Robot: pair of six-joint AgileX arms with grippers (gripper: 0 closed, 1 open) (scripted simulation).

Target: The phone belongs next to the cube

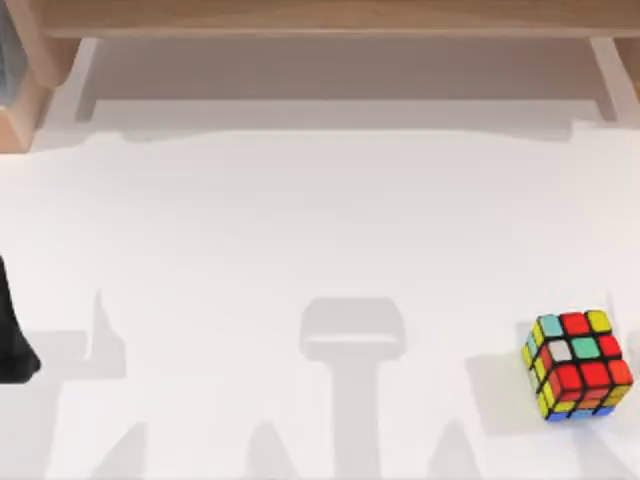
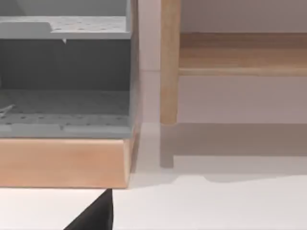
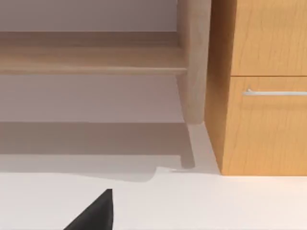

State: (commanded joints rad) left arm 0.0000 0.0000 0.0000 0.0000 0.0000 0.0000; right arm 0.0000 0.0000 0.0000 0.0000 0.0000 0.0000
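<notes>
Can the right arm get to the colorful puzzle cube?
Probably yes. The puzzle cube sits alone on the white table at its right side, with nothing beside or on top of it.

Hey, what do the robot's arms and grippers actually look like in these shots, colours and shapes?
Little of them shows. At the top view's left edge is a plain matte black part of the left arm, with no markings or cables. Each wrist view has a black pointed wedge, left gripper and right gripper.

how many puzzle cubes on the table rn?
1. The cube sits on the white table near the top view's lower right corner. No second cube shows on the table or on the wooden shelf along the back.
</notes>
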